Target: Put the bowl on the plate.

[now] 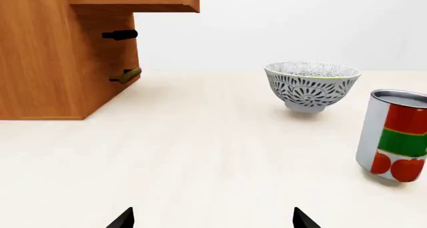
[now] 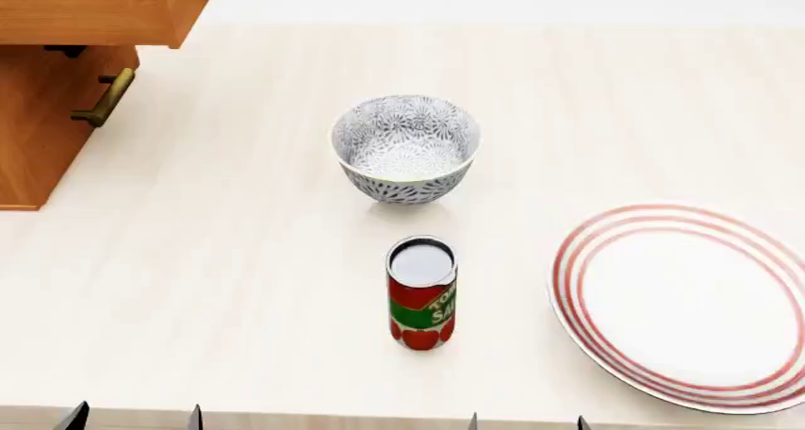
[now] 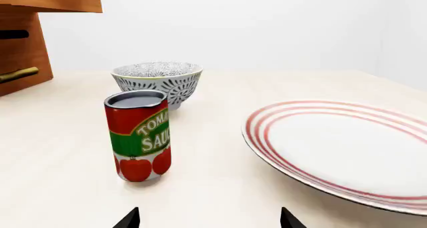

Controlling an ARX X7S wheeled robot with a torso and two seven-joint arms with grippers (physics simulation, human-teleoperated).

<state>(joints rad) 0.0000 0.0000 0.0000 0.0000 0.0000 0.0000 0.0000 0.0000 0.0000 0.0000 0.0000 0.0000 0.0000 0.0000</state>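
From the left wrist view, the bowl (image 1: 312, 85) stands upright on the counter (image 1: 200, 153), well ahead of the left hand (image 1: 213, 219), whose two fingertips show spread wide with nothing between them. The tomato-sauce can (image 1: 393, 135) stands nearer the camera than the bowl, off to one side, and a wooden cabinet (image 1: 60, 53) rises at the far side of the counter.

In the head view the bowl (image 2: 405, 147) sits near the middle of the counter, the can (image 2: 421, 291) just in front of it toward the robot, and the plate (image 2: 685, 303) well apart to the right, bare. Both hands show only as dark tips at the near edge, the right hand (image 2: 527, 421) as wide open as the left.

The right wrist view shows the right hand's tips parted and empty, the can closest, the bowl (image 3: 157, 83) behind it, the plate (image 3: 347, 148) alongside.

The bowl looks like glazed ceramic: rigid, probably slick, likely to chip if dropped. Its thin rim seems the best hold, one finger inside and one outside the wall, on the side away from the can. The narrow foot suggests it could tip if nudged.
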